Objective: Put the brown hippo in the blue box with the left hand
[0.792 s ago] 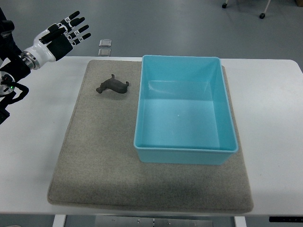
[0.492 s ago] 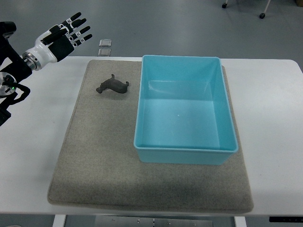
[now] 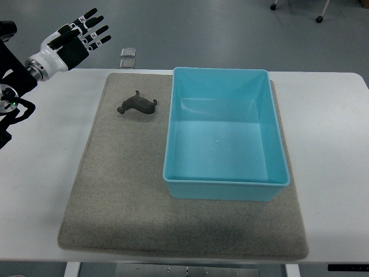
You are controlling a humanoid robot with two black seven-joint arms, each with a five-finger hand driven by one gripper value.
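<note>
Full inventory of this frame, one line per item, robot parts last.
hippo: 1, dark brown, on the mat's far left part, left of the box, untouched
box: 1, light blue, empty, on the mat's right half
mat: 1, grey-beige, covering the table's middle
table: 1, white, under everything
floor plates: 2, pale, small, on the grey floor beyond the table
left hand: 1, black and white, fingers spread, top left above the table's far corner, holding nothing
</note>
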